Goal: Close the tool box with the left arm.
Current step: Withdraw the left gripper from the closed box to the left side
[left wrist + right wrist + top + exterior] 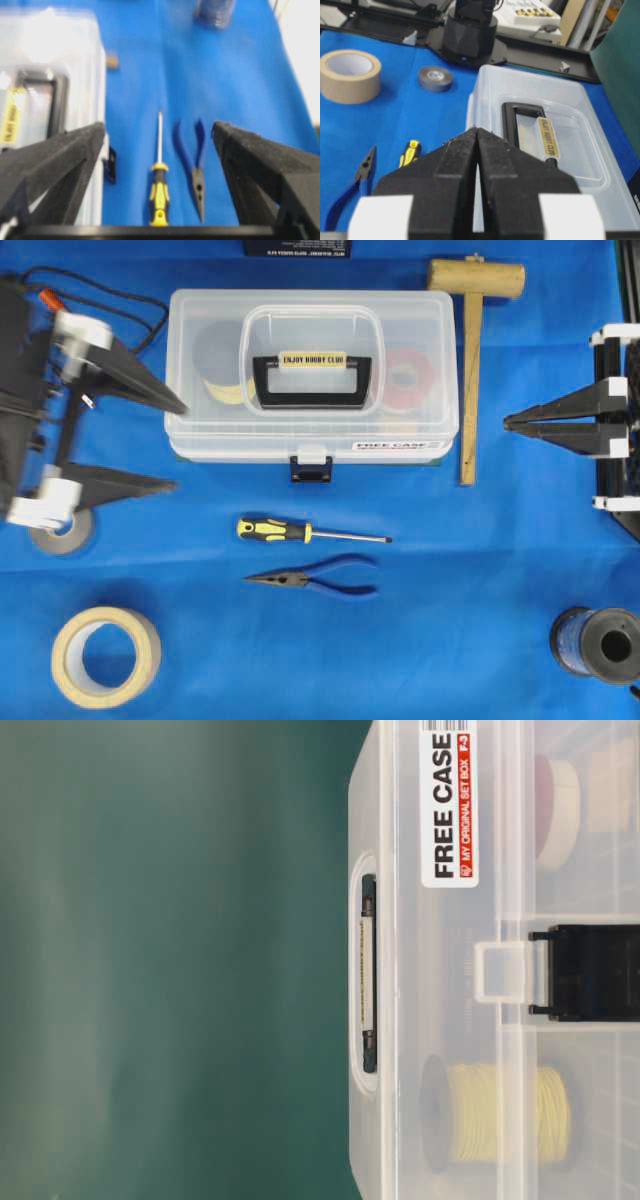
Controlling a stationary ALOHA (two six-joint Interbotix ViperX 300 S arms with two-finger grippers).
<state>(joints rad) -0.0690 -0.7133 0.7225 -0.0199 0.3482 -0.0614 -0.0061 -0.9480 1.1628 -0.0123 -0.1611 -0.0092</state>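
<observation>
Lid down on the tool box (312, 375), which I see at the far middle of the bench (450, 620). Left end effector (180, 443) stands spread wide just left of it; right end effector (508, 422) is pressed together, empty.

My left hand (178, 443) sits at the left edge of the overhead view, its two black fingers (55, 165) spread wide apart and pointing toward the middle, nothing between them. Its picture is blurred. My right hand (508, 423) reaches in level from the right edge, its fingers (455, 165) pressed flat together tip to tip, holding nothing.
</observation>
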